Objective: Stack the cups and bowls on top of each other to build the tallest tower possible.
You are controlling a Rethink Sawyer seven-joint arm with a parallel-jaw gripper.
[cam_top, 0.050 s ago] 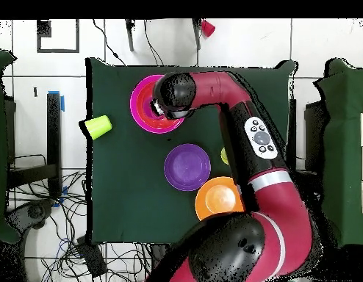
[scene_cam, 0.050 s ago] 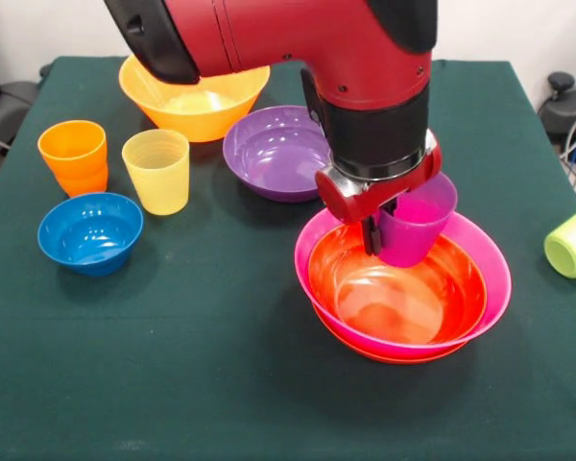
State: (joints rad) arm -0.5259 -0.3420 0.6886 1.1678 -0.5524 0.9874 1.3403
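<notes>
My gripper [scene_cam, 0.050 s ago: 384, 237] is shut on the rim wall of a purple cup [scene_cam, 0.050 s ago: 420, 229] and holds it slightly tilted just over the tower. The tower is a red-orange bowl [scene_cam, 0.050 s ago: 398, 293] nested in a pink bowl [scene_cam, 0.050 s ago: 497, 274] [cam_top, 0.050 s ago: 139, 110], with another red-orange rim [scene_cam, 0.050 s ago: 394, 355] showing beneath. A purple bowl [scene_cam, 0.050 s ago: 269, 154] [cam_top, 0.050 s ago: 187, 167] and a yellow-orange bowl [scene_cam, 0.050 s ago: 194, 96] [cam_top, 0.050 s ago: 217, 198] sit behind. At the left stand an orange cup [scene_cam, 0.050 s ago: 74, 156], a yellow cup [scene_cam, 0.050 s ago: 157, 171] and a small blue bowl [scene_cam, 0.050 s ago: 89, 232]. In the overhead view the arm hides the gripper.
A lime green cup [scene_cam, 0.050 s ago: 574, 240] [cam_top, 0.050 s ago: 98, 126] lies on its side near the table's edge, right of the tower in the front view. The green tablecloth [scene_cam, 0.050 s ago: 221, 365] covers the table. Cables and chairs surround the table in the overhead view.
</notes>
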